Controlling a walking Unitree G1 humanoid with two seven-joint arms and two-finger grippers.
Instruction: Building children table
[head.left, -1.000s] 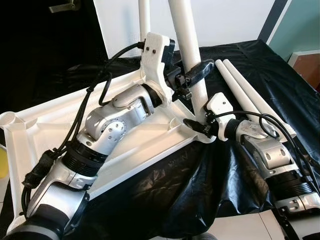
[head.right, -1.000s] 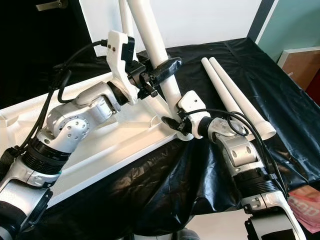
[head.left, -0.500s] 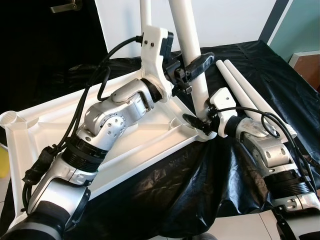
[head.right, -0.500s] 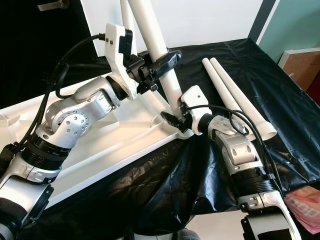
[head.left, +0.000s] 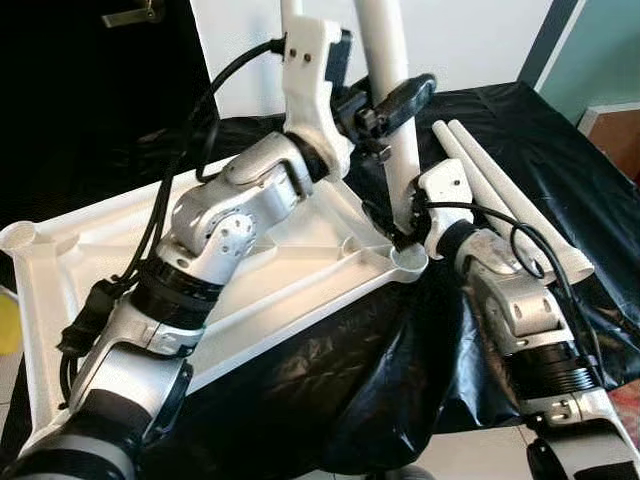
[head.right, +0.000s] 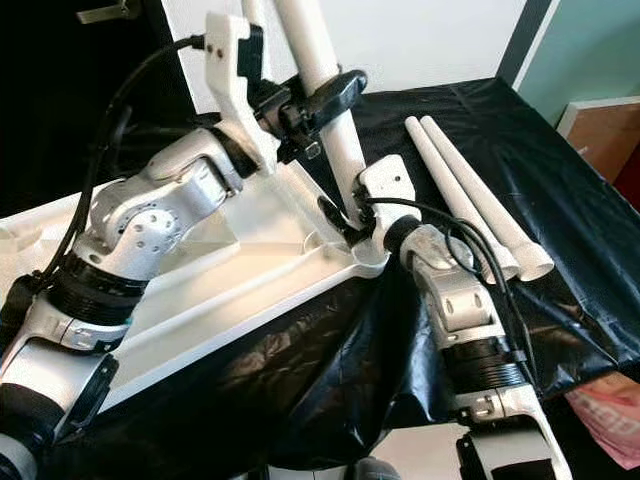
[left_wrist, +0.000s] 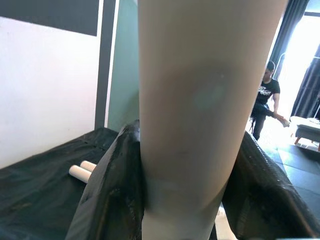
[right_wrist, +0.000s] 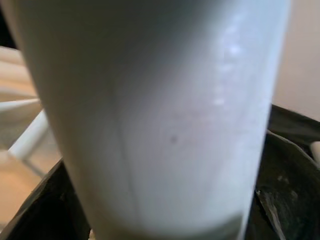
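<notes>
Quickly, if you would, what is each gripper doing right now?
Left gripper: shut on the upright leg, high up.
Right gripper: shut on the same leg, low, by the tabletop's corner socket.

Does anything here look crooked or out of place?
Yes: the leg just above the tabletop's near corner leans instead of standing square. The left tool holds it higher up and the right tool near its base. Two loose legs lie beside on the black sheet.
</notes>
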